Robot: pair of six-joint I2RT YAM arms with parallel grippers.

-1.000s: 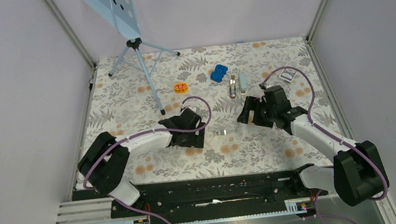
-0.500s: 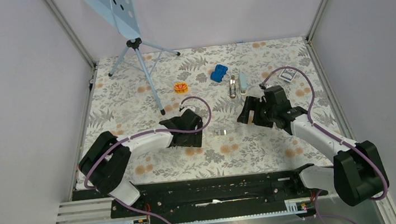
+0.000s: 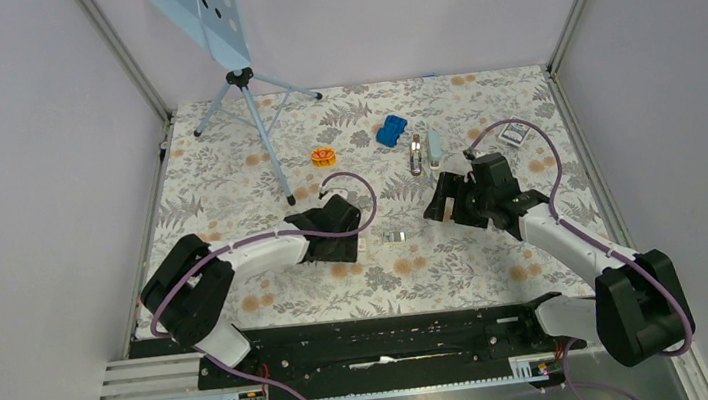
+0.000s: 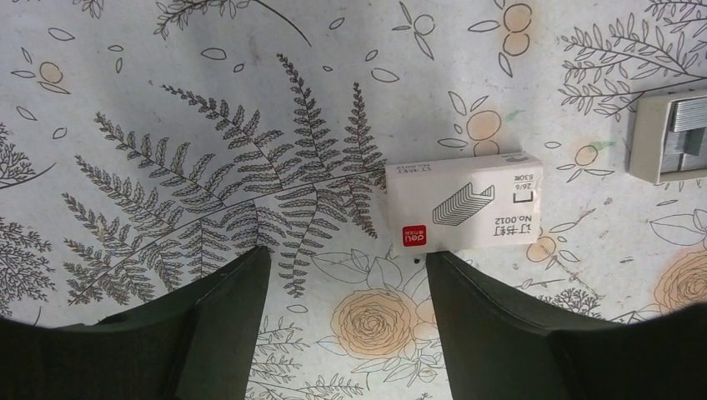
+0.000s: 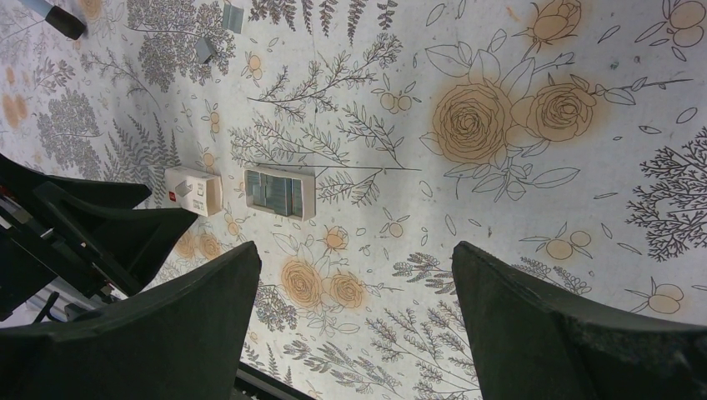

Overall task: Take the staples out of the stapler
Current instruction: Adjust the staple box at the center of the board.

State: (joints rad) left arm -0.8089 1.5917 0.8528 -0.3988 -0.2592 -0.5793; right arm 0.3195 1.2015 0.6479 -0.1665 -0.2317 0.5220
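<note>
Silvery-grey staples (image 4: 689, 117): lying as a short ribbed strip in a shallow pale tray (image 4: 644, 140) on the worktop (image 3: 227, 179) between the two arms, well apart from the stapler (image 3: 415, 156); the left wrist view's right edge is cutting them off.
Stapler: lying further back, showing as two slim pieces side by side, too small to read in detail.
White box (image 4: 463, 204): matt card, rectangular, carrying a staple drawing and an orange-red mark, lying flat just beyond the left fingers' tips; whether it is touching them cannot be told.
Left fingers (image 4: 218, 333): dark and matt, standing apart over bare floral print, gripping nothing.
Right fingers (image 5: 179, 333): spreading wide, gripping nothing, their bases running out of frame.
</note>
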